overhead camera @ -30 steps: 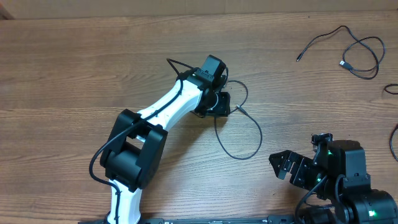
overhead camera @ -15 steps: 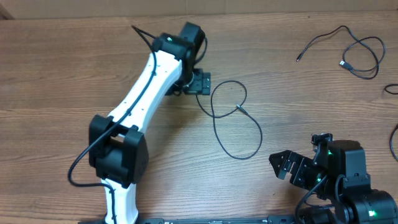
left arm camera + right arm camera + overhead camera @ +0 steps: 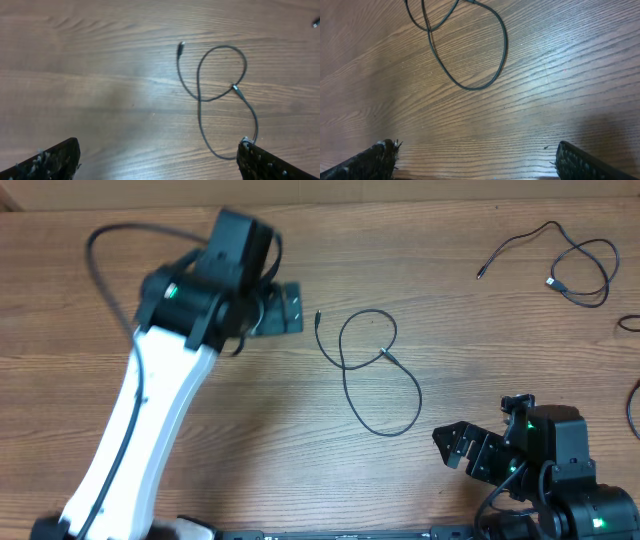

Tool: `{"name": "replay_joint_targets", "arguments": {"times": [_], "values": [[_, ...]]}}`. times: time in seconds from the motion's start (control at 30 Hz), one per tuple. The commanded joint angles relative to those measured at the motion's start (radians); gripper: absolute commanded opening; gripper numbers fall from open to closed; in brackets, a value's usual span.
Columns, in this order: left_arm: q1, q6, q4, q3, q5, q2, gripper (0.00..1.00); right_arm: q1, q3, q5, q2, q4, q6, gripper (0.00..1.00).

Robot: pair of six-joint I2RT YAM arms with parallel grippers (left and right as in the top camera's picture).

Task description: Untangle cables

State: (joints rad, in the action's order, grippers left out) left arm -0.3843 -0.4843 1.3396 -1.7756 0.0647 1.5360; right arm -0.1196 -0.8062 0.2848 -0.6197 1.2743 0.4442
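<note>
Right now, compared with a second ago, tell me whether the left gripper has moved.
Yes. In the overhead view the left gripper has swung leftward, away from the looped cable, whose lower loop stayed put.

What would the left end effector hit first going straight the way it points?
Likely the looped cable, lying on the table ahead of the open left end effector; depth is unclear, so bare wood might come first.

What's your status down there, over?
Left gripper open, empty. Right gripper open, empty. Cable lies looped over itself, untouched; second cable far right. Nothing in the way.
</note>
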Motion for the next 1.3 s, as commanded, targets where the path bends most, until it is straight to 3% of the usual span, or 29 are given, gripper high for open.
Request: {"name": "replay_joint_targets", "arguments": {"times": [0.0,0.27,0.73,0.9,1.27], "values": [[0.003,-0.140,-0.024,0.183,0.060,-0.064,0.99,-0.005,0.001,0.005,0.007,-0.006,0.001,1.00],[0.003,-0.250,-0.240,0.578,0.035,-0.241,1.00,-0.005,0.001,0.006,0.007,-0.023,0.002,1.00],[0.003,-0.264,-0.278,0.701,0.047,-0.229,0.99,-0.006,0.001,0.076,-0.028,-0.402,0.045,1.00],[0.003,-0.264,-0.278,0.701,0.047,-0.228,1.00,-0.006,-0.012,0.076,-0.225,-0.447,0.035,0.99],[0.003,-0.264,-0.278,0.701,0.047,-0.228,1.00,-0.097,-0.344,0.057,-0.857,-0.378,-0.385,1.00]]}}
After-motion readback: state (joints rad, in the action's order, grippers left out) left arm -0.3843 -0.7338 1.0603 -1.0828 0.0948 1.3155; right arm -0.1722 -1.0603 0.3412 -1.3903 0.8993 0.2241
